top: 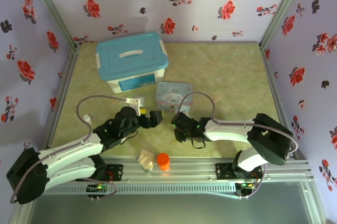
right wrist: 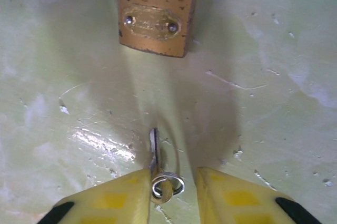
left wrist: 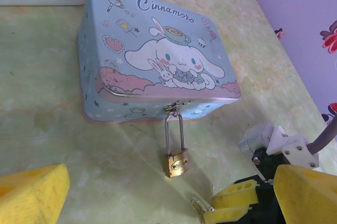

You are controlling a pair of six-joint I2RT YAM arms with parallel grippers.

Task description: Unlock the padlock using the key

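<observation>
Now, key: we see the tiny thin dark metal key (right wrist: 154,150) in the gap of the right gripper (right wrist: 174,175). Its blade pokes out past the yellow fingertips (right wrist: 116,197) and a small silvery split ring (right wrist: 168,186) hangs on its head.
Grip: the gap is narrow and the key lies against one finger's inner face; we cannot tell whether it is pinched.
Padlock: the tiny brass-gold padlock (left wrist: 176,162) lies flat just ahead of the key tip, not touching it, with its base toward the key.
Shackle: it is hooked through the clasp of the pale blue cartoon tin (left wrist: 158,55).
Between: bare mottled pale green table (top: 226,71) separates key tip and padlock base.
Other arm: the left gripper (left wrist: 171,195) is spread wide, holding nothing, near the padlock.
Around: a white storage box with a teal lid (top: 131,60) stands behind the tin. An orange cylinder (top: 163,161) and a beige lump (top: 146,159) sit at the near edge, well apart from the lock.
</observation>
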